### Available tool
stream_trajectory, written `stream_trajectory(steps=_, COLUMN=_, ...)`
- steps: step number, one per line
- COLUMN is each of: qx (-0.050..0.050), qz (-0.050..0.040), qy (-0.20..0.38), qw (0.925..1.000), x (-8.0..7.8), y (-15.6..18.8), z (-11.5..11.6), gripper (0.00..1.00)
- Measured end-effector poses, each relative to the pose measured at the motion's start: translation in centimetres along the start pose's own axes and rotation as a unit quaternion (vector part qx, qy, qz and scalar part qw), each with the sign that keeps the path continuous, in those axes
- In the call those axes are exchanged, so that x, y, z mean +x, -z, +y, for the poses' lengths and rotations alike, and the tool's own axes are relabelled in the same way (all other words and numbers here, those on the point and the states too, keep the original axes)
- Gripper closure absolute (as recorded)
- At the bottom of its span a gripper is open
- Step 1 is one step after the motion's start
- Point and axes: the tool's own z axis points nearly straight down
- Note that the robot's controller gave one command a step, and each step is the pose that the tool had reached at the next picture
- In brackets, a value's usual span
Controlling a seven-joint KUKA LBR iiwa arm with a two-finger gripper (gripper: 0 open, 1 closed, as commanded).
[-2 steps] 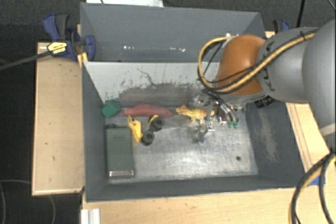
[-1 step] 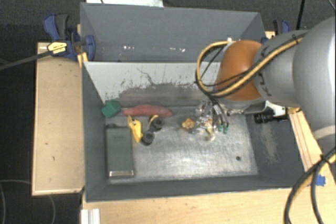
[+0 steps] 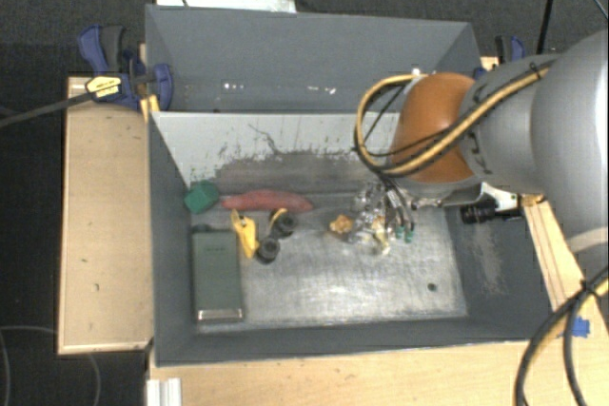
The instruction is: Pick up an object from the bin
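My gripper (image 3: 384, 225) hangs low over the bin floor, right of the middle, under the orange wrist cover. Just to its left lies a small tan lump (image 3: 340, 224), close to the gripper; whether they touch I cannot tell. Further left a yellow and black clamp (image 3: 254, 235) lies on the floor. Behind the clamp, a long reddish-pink thing (image 3: 267, 201) lies along the foot of the back wall.
A green blocky thing (image 3: 201, 198) sits in the back left corner. A grey-green flat block (image 3: 217, 276) lies along the left wall toward the front. The arm reaches in over the right rim.
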Motion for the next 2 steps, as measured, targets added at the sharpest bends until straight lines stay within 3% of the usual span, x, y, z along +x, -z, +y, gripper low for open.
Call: stream_trajectory(steps=2, qx=0.001, qz=0.0036, qy=0.001, qw=1.0000, x=0.05, y=0.39, z=-0.02, gripper=1.00)
